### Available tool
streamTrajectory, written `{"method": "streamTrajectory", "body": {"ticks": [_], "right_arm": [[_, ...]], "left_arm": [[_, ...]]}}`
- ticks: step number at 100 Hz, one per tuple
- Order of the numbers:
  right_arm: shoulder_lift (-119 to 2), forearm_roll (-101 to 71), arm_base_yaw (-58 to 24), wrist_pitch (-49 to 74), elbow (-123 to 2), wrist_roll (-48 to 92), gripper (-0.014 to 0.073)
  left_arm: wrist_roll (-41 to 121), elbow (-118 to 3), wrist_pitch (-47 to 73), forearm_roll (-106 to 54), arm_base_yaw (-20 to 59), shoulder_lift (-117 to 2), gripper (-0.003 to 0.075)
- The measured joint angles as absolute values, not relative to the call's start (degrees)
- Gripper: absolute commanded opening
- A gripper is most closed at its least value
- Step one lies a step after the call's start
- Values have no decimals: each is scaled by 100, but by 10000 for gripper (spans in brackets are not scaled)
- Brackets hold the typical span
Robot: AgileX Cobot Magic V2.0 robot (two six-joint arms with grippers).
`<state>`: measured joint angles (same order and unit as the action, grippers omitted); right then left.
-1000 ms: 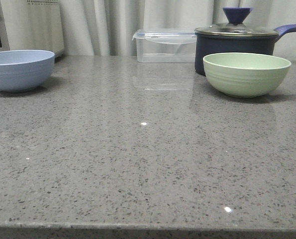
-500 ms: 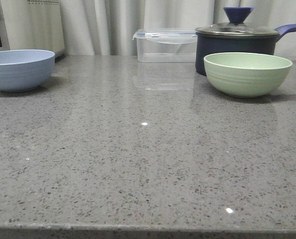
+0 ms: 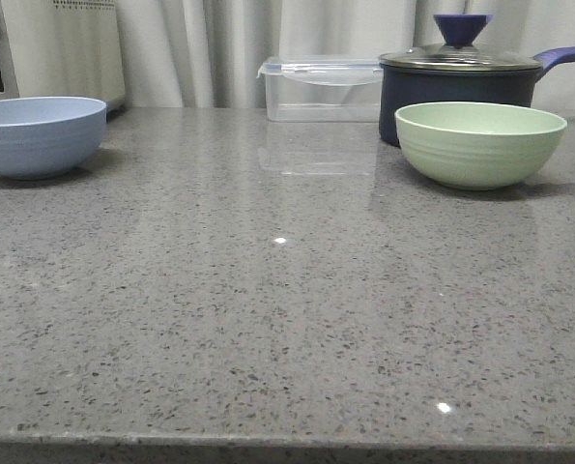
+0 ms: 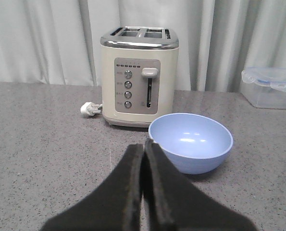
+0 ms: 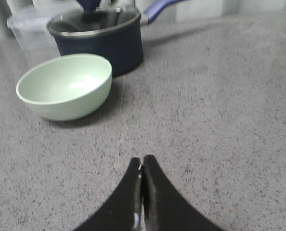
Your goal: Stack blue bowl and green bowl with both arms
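Your blue bowl (image 3: pixel 38 135) sits far left on the tabletop (image 3: pixel 287 319), your green bowl (image 3: pixel 479 143) far right, well apart. Nothing has visibly changed in the last second. Both left gripper (image 4: pixel 143 144) and right gripper (image 5: pixel 142 160) have jaws pressed together, empty; stacking hasn't begun.

Front camera sits low at the near edge of the speckled grey stone worktop (image 3: pixel 287 319), looking straight ahead at twelve o'clock. Left wrist camera rides just behind its closed black pincer (image 4: pixel 143 159), close on the pale blue-grey round bowl (image 4: pixel 191 142), shared with the front view at ten o'clock. Right wrist camera looks past its pincer (image 5: pixel 142 168) at the pale mint-green round bowl (image 5: pixel 66 86), the front view's two o'clock.
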<state>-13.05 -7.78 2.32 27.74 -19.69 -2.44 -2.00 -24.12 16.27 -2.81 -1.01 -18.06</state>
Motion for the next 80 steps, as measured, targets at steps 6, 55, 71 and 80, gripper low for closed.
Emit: {"method": "streamTrajectory", "body": {"ticks": [6, 55, 71, 80], "right_arm": [[-1629, -729, 232, 3000, -2272, -208, -43], [-3006, -642, 232, 3591, -3469, -143, 379], [-3006, -642, 232, 3616, -3469, -143, 379], [-3006, -656, 232, 3616, -3469, -133, 379]], "left_arm": [[-200, -2723, 1826, -281, -101, -2134, -20], [170, -3724, 2106, -281, -101, -3584, 314], [173, -3724, 2117, -281, -101, -3584, 314], [173, -3724, 2117, -281, -101, -3586, 314]]}}
